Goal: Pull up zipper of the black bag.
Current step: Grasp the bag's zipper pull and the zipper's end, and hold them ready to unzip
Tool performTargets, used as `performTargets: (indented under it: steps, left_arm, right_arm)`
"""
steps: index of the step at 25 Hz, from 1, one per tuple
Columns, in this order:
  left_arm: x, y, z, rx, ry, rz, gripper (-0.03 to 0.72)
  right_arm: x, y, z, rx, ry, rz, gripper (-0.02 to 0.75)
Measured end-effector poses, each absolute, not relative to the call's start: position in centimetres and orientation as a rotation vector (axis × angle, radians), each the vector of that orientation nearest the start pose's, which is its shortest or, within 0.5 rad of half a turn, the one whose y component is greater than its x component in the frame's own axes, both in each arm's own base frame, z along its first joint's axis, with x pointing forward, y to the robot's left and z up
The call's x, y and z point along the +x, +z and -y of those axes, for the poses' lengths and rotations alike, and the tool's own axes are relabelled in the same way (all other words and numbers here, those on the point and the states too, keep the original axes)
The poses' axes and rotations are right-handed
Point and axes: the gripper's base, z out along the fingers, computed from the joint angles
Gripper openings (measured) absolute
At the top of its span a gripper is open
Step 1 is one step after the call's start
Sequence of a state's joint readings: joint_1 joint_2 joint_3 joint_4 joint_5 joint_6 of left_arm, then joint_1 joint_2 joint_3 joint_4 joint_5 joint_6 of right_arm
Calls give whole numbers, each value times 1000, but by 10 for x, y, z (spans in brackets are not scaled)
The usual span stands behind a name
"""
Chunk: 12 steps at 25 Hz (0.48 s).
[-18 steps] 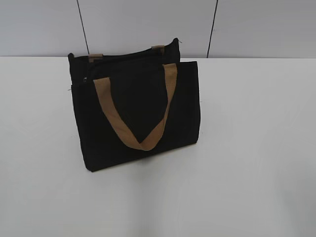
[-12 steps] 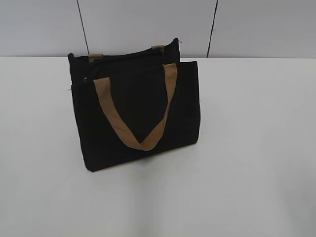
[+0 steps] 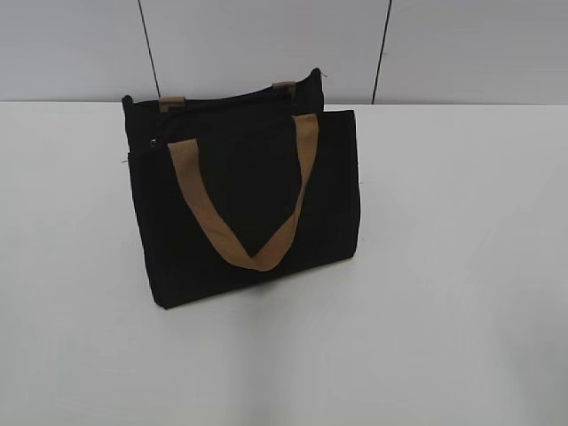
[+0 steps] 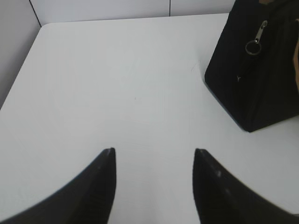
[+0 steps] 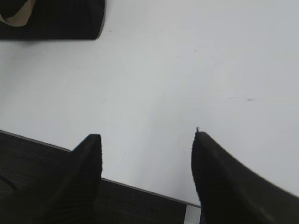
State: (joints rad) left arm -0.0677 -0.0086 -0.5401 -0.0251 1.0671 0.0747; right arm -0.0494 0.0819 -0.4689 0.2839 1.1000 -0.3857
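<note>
The black bag (image 3: 248,200) stands upright on the white table, left of centre in the exterior view, with a tan strap handle (image 3: 244,204) hanging down its front. In the left wrist view the bag's end (image 4: 254,74) is at the upper right, and the zipper (image 4: 256,41), a silvery pull with a ring, hangs on it. In the right wrist view a corner of the bag (image 5: 56,21) is at the upper left. My left gripper (image 4: 154,151) is open and empty, well short of the bag. My right gripper (image 5: 145,136) is open and empty over the table's front edge. Neither gripper shows in the exterior view.
The white table (image 3: 444,266) stretches around the bag. A grey panelled wall (image 3: 266,44) stands behind it. The table's front edge (image 5: 140,189) runs under my right gripper, with dark floor below.
</note>
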Motion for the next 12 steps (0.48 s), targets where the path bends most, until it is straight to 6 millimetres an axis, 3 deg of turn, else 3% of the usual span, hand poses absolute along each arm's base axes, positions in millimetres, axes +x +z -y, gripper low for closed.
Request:
performTargets:
  steps: [12]
  left_arm:
    - [-11, 288, 0, 143, -12, -1997, 396]
  right_arm:
    - [8, 268, -22, -362, 100, -2129, 462]
